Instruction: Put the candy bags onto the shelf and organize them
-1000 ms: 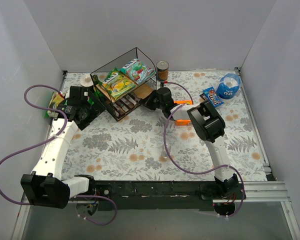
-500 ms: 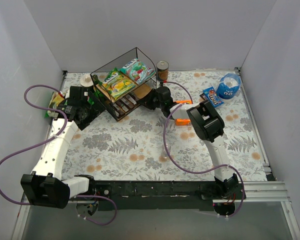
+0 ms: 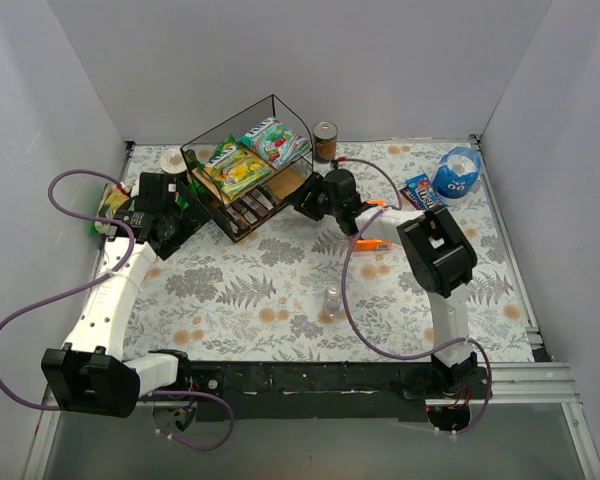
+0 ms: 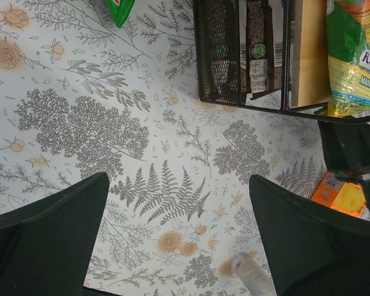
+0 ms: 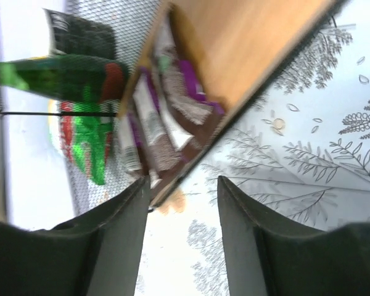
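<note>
The shelf [image 3: 242,182] stands at the back left, a black wire rack with two wooden boards. A green-yellow bag [image 3: 234,166] and a teal-white bag [image 3: 274,140] lie on its top board. Brown and purple wrappers [image 5: 172,117] lie side by side on the lower board. My right gripper [image 5: 183,185] is open and empty, just off that board's right end [image 3: 310,203]. A small blue pack [image 3: 423,192] lies on the table at the right. My left gripper [image 4: 177,185] hangs wide open over bare cloth, left of the shelf [image 4: 259,61].
An orange box [image 3: 370,226] lies under my right arm. A round blue pouch with eyes [image 3: 457,172] sits at the back right. A can [image 3: 325,140] stands just right of the shelf. A small clear bottle [image 3: 332,300] stands mid-table. A green bag [image 4: 117,9] lies left of the shelf.
My right gripper's jaws have opened and drawn back a little from the lower board. The right arm's elbow has swung to the right. The left arm has not moved.
</note>
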Controlling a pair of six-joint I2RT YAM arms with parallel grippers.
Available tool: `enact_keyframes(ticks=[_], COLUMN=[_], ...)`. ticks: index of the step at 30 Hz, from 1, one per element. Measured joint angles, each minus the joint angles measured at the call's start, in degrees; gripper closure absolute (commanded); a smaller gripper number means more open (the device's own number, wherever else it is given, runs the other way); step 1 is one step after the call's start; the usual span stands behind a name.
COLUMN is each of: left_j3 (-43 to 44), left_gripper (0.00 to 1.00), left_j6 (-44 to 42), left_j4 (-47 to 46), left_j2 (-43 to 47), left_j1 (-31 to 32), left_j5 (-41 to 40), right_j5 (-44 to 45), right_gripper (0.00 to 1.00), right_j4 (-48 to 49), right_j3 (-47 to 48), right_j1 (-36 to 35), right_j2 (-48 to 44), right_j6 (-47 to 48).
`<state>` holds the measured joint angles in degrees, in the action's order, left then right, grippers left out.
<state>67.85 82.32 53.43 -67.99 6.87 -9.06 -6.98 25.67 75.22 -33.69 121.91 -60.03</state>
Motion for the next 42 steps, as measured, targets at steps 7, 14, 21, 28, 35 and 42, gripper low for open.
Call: enact_keyframes(ticks=[7,14,21,28,35,42], left_j3=[-1.64,-4.55,-8.2,-8.87,-8.83,-6.56], left_gripper=[0.02,0.02,0.02,0.02,0.02,0.02], left_j6=[-0.42,-2.62,-3.67,-3.3,-2.38,-3.76], left_j4=[-2.38,-8.59,-17.18,-23.54,-24.55,-25.44], left_j2=[0.98,3.89,4.52,0.74,-3.41,-3.93], left_j1=[0.0,0.0,0.11,3.85,6.47,7.23], left_j5=[1.36,5.22,14.82,18.73,18.97,20.61], right_j5=[2.67,10.05,16.0,14.51,14.75,14.05], right_gripper=[0.4,0.41,0.41,0.45,0.46,0.48], right_j4=[-7.34,-22.25,-31.78,-28.83,-24.74,-22.6], right_j3=[-4.9,-9.53,-17.62,-20.76,-16.06,-12.04], right_j1=[3.52,14.49,28.59,38.21,41.72,41.94], right_j2=[-14.34,-26.25,-31.28,-32.0,-25.05,-17.94], right_j6=[5.01,9.01,10.05,12.9,15.58,16.59])
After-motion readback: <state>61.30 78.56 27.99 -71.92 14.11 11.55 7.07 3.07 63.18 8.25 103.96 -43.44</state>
